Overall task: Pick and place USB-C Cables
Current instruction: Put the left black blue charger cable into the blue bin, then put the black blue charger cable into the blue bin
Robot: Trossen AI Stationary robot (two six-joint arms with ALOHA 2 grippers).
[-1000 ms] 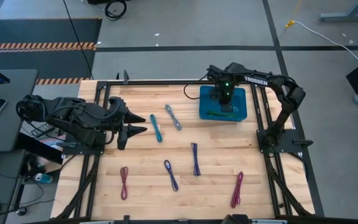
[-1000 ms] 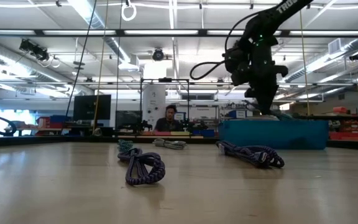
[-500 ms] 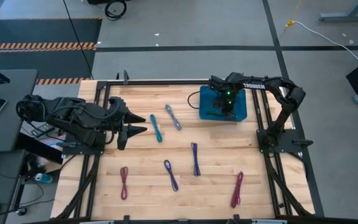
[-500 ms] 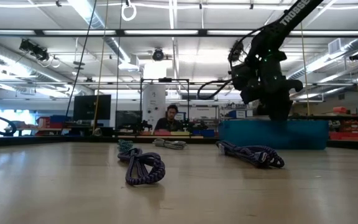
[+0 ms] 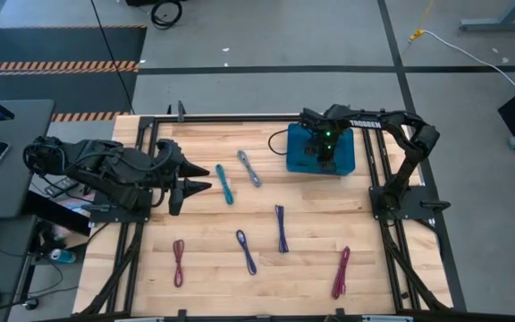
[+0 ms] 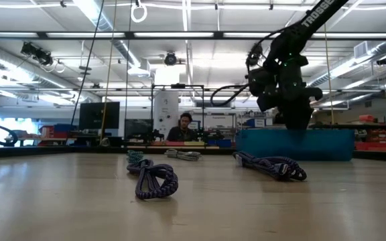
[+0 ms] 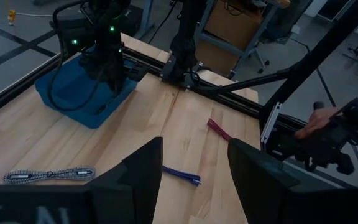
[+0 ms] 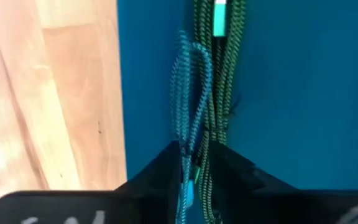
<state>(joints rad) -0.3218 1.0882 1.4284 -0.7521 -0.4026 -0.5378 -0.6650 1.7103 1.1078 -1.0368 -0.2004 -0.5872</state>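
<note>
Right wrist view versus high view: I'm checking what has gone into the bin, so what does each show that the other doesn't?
Only the right wrist view shows the bin's contents: a teal cable and a green cable lying against the blue floor, with the right gripper just above them.

Only the high view shows the six cables on the table, among them the maroon cable and magenta cable, and the left gripper waiting open at the table's left.

Both show the blue bin on the wooden table.
</note>
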